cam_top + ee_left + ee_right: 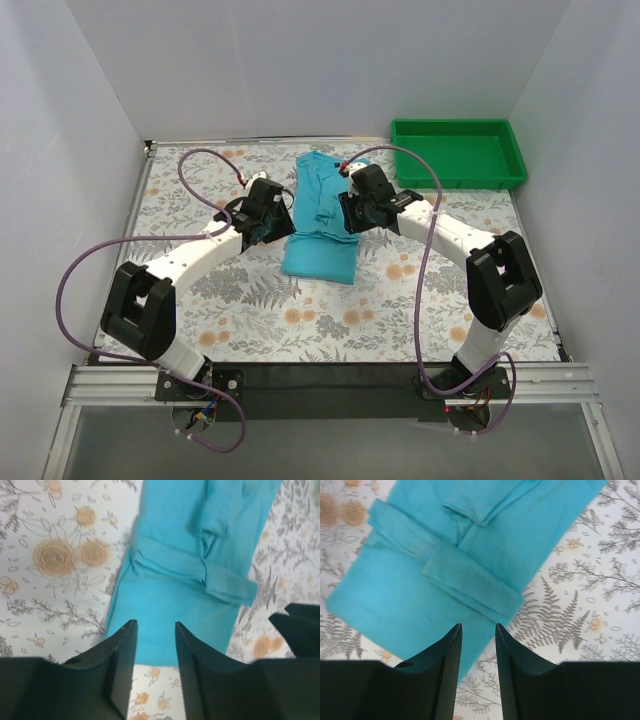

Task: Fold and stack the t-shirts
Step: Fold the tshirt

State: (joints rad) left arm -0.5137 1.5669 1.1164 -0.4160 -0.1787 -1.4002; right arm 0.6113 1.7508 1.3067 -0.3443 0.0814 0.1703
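My left gripper [155, 626] and right gripper [478, 627] hover half open, empty, over the t-shirt [320, 215]. I'd pinch both near hem corners level, then fold.

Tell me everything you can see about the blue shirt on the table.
The shirt is plain turquoise-blue soft cloth, folded lengthwise into a narrow strip with a short sleeve turned in on top, slightly creased. It lies flat on the flowered table, toward the far middle. The left gripper and right gripper hang at its sides, jaws parted, gripping nothing.
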